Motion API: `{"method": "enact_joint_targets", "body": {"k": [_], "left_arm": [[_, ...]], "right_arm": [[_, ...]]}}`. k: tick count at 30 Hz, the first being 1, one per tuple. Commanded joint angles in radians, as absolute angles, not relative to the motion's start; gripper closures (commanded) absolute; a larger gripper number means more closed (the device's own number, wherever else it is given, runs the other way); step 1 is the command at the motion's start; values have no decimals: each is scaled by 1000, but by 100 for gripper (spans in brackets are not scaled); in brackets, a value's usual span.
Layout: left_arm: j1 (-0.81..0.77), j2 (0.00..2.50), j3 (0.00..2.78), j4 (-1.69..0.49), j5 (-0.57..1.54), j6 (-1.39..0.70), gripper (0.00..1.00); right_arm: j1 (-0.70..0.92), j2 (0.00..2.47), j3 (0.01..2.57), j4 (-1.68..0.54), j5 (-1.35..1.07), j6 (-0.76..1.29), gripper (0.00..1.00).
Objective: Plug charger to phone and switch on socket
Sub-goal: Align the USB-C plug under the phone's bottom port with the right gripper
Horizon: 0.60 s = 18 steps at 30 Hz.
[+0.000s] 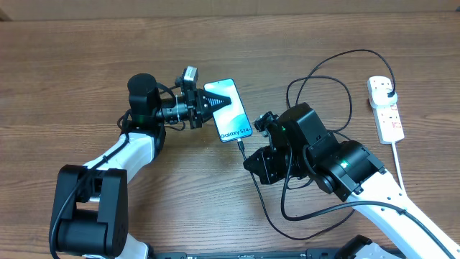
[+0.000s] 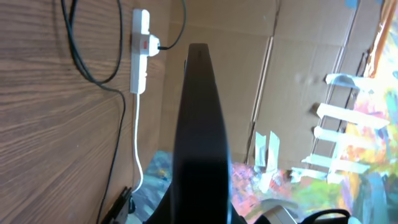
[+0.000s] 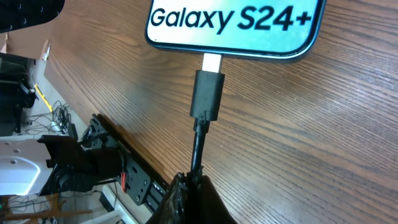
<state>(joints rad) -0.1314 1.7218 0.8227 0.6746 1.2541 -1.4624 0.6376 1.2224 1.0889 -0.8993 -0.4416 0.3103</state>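
Phone: slim, rigid, teal-screened glass phone (image 1: pixel 231 115) held above wood-grain table (image 1: pixel 72 57); slippery, fragile.
Charger: thin black charger cable (image 3: pixel 207 93), floppy; silver tip at phone's port (best held just behind the stiff connector).
Right gripper (image 3: pixel 191 186): pinching the cable.
Left gripper (image 1: pixel 219 102): over phone's far end; jaws shut.

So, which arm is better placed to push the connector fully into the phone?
Right. The right gripper holds the charger just behind its connector, in line with the phone, and bare metal shows at the port. The left gripper holds the phone's other end.
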Motion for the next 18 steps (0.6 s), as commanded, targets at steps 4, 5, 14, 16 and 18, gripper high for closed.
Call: {"method": "enact_joint_targets", "body": {"k": [4, 5, 14, 16, 18], "left_arm": [[-131, 1723, 847, 677, 1254, -1441, 96], [-131, 1723, 847, 677, 1254, -1446, 96], [-131, 1723, 847, 677, 1256, -1475, 96], [-131, 1723, 847, 676, 1256, -1475, 96], [-131, 1723, 847, 677, 1256, -1474, 96]], "right_arm": [[645, 1226, 1087, -891, -434, 307, 96], [645, 1226, 1087, -892, -434, 307, 96], [645, 1227, 1087, -891, -434, 294, 96], [647, 1230, 1087, -894, -420, 270, 96], [650, 1236, 1087, -899, -396, 258, 96]]}}
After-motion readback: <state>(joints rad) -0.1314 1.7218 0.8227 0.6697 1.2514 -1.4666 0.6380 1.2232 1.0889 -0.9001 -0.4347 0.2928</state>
